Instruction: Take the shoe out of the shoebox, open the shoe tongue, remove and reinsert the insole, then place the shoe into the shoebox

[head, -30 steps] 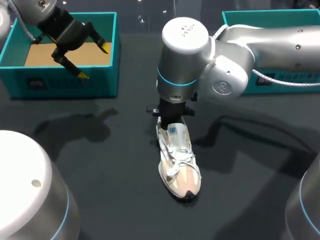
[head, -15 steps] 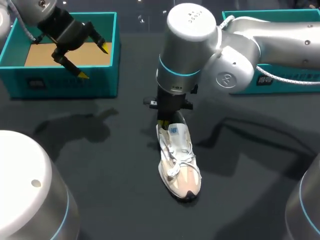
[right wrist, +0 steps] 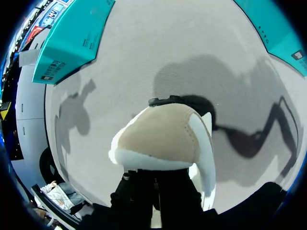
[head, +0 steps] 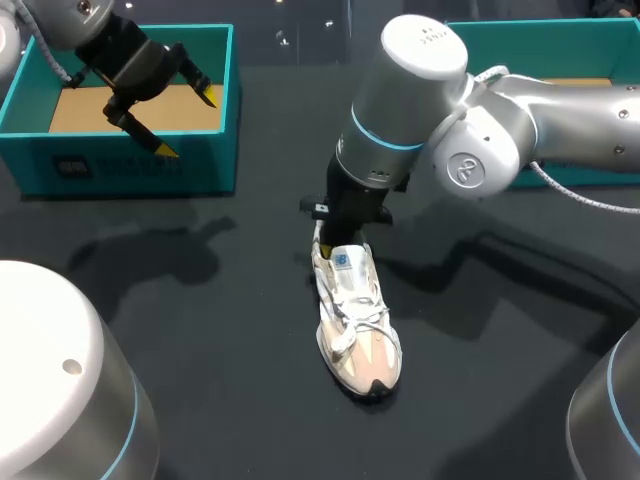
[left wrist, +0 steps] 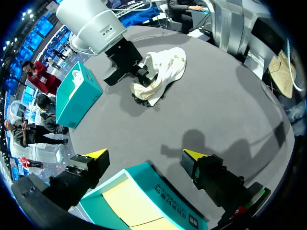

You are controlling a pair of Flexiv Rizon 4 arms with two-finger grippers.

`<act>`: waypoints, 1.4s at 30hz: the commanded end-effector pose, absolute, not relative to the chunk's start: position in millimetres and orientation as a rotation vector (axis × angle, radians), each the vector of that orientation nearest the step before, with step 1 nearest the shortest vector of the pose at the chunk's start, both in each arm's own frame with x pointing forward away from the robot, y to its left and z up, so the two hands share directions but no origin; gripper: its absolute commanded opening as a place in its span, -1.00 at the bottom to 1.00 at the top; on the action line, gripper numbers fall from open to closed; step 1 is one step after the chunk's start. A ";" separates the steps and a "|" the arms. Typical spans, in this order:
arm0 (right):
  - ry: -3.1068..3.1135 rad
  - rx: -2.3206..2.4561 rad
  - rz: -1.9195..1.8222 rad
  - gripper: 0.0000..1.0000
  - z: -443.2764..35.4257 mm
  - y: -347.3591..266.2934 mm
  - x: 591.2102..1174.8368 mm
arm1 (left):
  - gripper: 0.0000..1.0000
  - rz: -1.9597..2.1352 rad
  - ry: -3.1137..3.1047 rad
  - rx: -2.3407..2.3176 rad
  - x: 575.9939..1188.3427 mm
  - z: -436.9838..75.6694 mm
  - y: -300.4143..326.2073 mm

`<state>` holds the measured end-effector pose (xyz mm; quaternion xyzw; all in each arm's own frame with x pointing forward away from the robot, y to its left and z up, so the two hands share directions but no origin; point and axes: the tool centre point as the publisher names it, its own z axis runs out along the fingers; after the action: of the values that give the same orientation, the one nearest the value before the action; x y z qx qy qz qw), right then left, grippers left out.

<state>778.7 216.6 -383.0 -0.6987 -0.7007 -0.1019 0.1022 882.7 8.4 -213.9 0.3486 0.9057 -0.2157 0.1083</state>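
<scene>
**Tally by kind**

One shoe (head: 355,320) lies on the one table (head: 200,330). Two teal boxes: the left box (head: 130,165) at 11 o'clock from it, the right box (head: 540,30) at 1 o'clock, though cut off and possibly just a lid. Two arms: left arm (head: 110,45), right arm (head: 480,150).

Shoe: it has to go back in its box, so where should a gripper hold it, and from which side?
Probably the heel rim, from above. The shoe stands upright on its sole, laces up, so the rim at the back offers a thin wall to pinch; the toe is broad and rounded. The right gripper sits at the heel.
</scene>
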 end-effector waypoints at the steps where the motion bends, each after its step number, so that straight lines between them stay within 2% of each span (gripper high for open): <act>1: -2.096 -2.094 -0.228 -1.00 -398.5 228.5 778.3 | 1.00 -0.631 2.666 1.026 882.6 -213.7 8.6; 7: -2.087 -2.168 -0.124 -1.00 -406.5 223.5 777.5 | 1.00 -0.631 2.666 1.026 882.6 -213.7 8.6; 22: -2.110 -2.308 -0.143 -1.00 -363.9 201.8 759.1 | 1.00 -0.631 2.666 1.026 882.6 -213.7 8.6; 35: -2.136 -2.103 -0.121 -1.00 -400.7 202.7 763.3 | 1.00 -0.631 2.666 1.026 882.6 -213.7 8.6; 42: -2.163 -2.115 -0.044 -1.00 -402.8 210.5 764.0 | 1.00 -0.631 2.666 1.026 882.6 -213.7 8.6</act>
<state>760.7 201.1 -397.2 -0.6946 -0.7149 -0.0325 0.0729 882.7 8.5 -213.8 0.3486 0.9057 -0.2156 0.1083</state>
